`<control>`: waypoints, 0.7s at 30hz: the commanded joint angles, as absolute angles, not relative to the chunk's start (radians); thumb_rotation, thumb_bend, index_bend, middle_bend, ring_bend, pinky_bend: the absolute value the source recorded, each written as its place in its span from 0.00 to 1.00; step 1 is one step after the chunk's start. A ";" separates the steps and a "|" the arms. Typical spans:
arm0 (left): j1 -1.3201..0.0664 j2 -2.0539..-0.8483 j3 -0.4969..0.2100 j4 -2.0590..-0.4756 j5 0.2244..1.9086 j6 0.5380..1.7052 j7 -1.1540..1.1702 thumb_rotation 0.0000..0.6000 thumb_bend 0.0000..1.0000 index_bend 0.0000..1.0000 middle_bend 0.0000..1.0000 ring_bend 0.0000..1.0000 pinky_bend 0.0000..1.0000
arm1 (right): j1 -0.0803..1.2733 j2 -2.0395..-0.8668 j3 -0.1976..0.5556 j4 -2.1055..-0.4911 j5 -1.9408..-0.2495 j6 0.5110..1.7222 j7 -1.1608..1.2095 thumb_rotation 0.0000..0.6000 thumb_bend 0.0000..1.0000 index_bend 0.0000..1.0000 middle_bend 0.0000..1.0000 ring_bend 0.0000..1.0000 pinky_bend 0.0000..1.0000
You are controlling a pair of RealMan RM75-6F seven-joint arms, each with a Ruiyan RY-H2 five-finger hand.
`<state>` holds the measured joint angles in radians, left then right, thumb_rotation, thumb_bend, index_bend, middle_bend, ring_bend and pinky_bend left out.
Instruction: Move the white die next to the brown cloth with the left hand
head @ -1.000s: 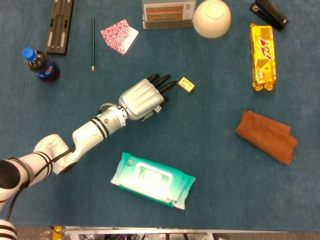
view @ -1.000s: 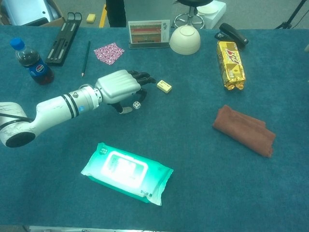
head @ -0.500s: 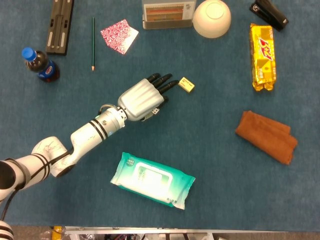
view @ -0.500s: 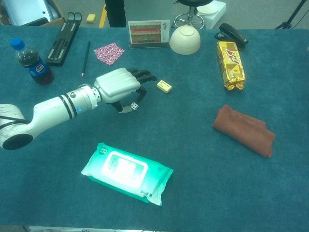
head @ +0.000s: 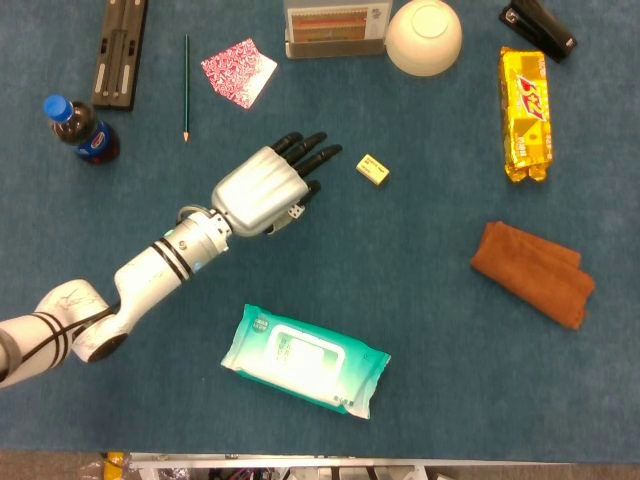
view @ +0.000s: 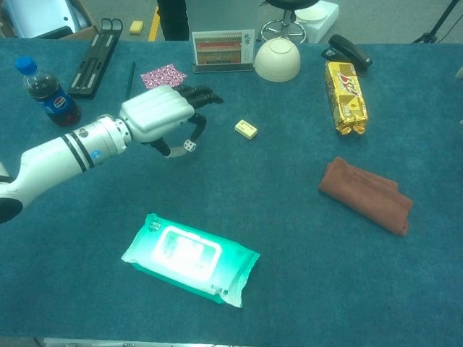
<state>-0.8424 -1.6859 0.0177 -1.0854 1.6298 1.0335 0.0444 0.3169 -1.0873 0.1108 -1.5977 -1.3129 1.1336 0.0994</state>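
My left hand (head: 262, 190) (view: 155, 119) hovers over the left middle of the blue table, knuckles up. It pinches the small white die (head: 296, 211) (view: 189, 145) between thumb and a finger, and in the chest view the die hangs under the palm, off the cloth surface. The brown cloth (head: 533, 273) (view: 365, 194) lies folded at the right side of the table, far from the hand. My right hand shows in neither view.
A yellow eraser (head: 372, 168) lies just right of the hand. A green wet-wipes pack (head: 305, 360) lies near the front. A cola bottle (head: 80, 130), pencil (head: 186, 86), patterned paper (head: 238, 72), bowl (head: 424, 37), yellow snack pack (head: 526, 113) and stapler (head: 538, 27) line the back.
My left hand has risen and drawn back to the left, away from the eraser, carrying the die up off the table with it.
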 commanded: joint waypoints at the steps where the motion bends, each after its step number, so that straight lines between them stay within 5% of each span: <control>1: -0.818 -1.651 0.000 -1.126 1.617 1.078 0.050 1.00 0.26 0.54 0.09 0.01 0.18 | 0.315 -1.089 0.110 -1.595 -1.313 1.134 0.103 1.00 0.01 0.38 0.36 0.28 0.39; 12: -0.744 -1.508 -0.067 -1.268 1.595 1.241 0.069 1.00 0.26 0.56 0.09 0.01 0.19 | 0.313 -1.097 0.110 -1.588 -1.317 1.136 0.116 1.00 0.01 0.38 0.36 0.28 0.39; 21: -0.628 -1.485 -0.019 -1.303 1.604 1.350 0.090 1.00 0.26 0.56 0.10 0.01 0.19 | 0.314 -1.107 0.106 -1.579 -1.316 1.127 0.120 1.00 0.01 0.38 0.36 0.28 0.39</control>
